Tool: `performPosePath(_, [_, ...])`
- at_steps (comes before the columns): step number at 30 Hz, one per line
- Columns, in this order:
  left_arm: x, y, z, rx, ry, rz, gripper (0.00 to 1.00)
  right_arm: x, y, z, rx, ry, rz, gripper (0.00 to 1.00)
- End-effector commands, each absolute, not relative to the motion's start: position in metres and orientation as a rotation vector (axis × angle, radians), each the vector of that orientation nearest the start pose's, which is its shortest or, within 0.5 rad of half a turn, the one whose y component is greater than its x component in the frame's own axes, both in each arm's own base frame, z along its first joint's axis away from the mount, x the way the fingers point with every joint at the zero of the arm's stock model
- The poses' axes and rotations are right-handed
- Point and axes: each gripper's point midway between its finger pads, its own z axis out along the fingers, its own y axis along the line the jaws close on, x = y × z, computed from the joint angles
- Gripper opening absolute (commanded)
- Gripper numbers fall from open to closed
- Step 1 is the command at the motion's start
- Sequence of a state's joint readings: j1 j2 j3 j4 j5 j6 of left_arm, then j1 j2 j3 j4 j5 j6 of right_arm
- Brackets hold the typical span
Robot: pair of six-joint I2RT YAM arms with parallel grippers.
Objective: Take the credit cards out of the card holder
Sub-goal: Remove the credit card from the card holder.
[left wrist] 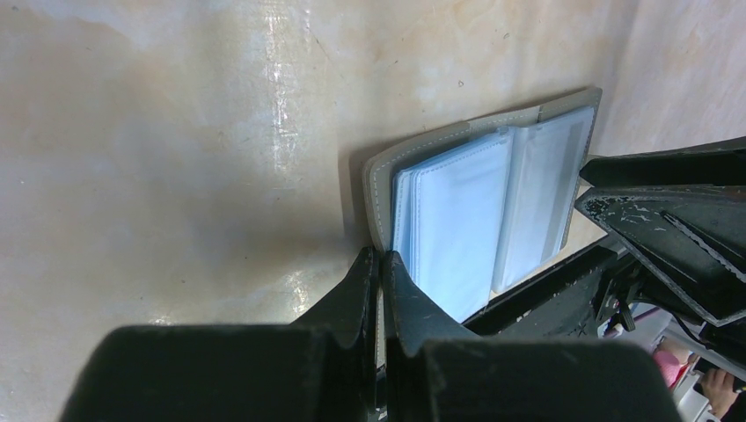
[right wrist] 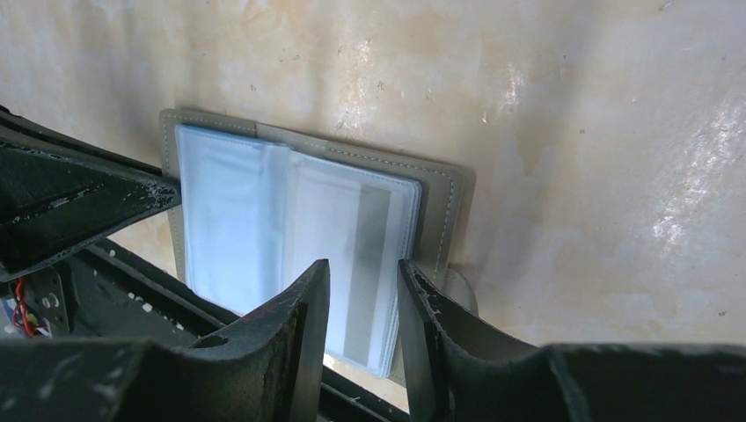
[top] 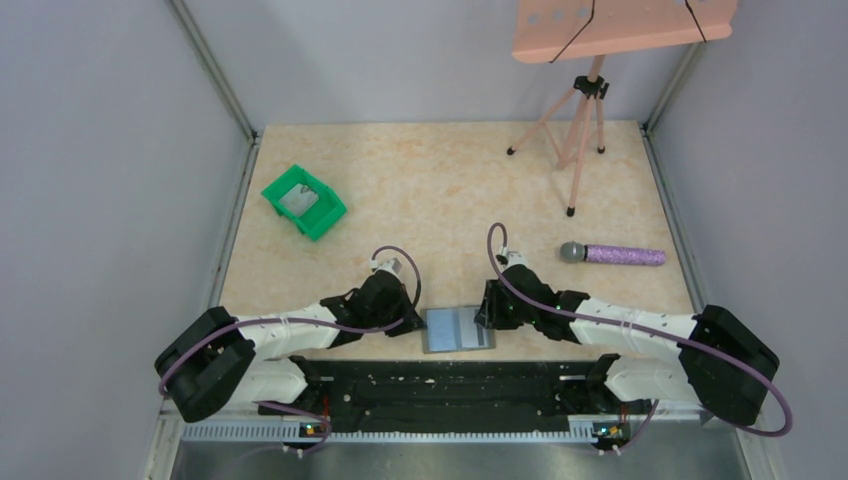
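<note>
The card holder [top: 458,328] lies open at the near edge of the tabletop [top: 440,180], between my arms; my left pincer [left wrist: 380,257] is pressed tight on its left cover (to pin it, I judge); my right pincer [right wrist: 362,268] stands part-spread over the striped sleeve [right wrist: 371,233], pinching nothing visible, placed to draw a card.

Robot lab test cell.
Plain grey wall panels [top: 100,200] box in a beige table [top: 450,170]; a left arm [top: 300,335] and right arm [top: 630,328] are bolted at its near edge, a tripod [top: 580,130] at the back.
</note>
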State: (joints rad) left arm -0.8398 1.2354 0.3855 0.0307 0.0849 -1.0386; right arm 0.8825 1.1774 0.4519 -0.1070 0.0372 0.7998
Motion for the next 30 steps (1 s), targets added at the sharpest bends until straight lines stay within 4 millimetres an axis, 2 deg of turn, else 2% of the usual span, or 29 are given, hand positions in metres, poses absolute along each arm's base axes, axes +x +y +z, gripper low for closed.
performPosePath(1, [0.159,-0.253,0.025,-0.211,2.613,-0.881,0.04,0.172,0.242,0.040,-0.092,2.505,0.706,0.35])
performPosePath(20, [0.159,-0.255,0.025,-0.206,2.614,-0.887,0.04,0.168,0.247,0.031,-0.113,2.540,0.719,0.35])
performPosePath(26, [0.159,-0.256,0.026,-0.205,2.613,-0.890,0.04,0.167,0.254,0.033,-0.129,2.537,0.741,0.35])
performPosePath(30, [0.159,-0.256,0.027,-0.204,2.612,-0.892,0.04,0.164,0.263,0.038,-0.136,2.531,0.819,0.35])
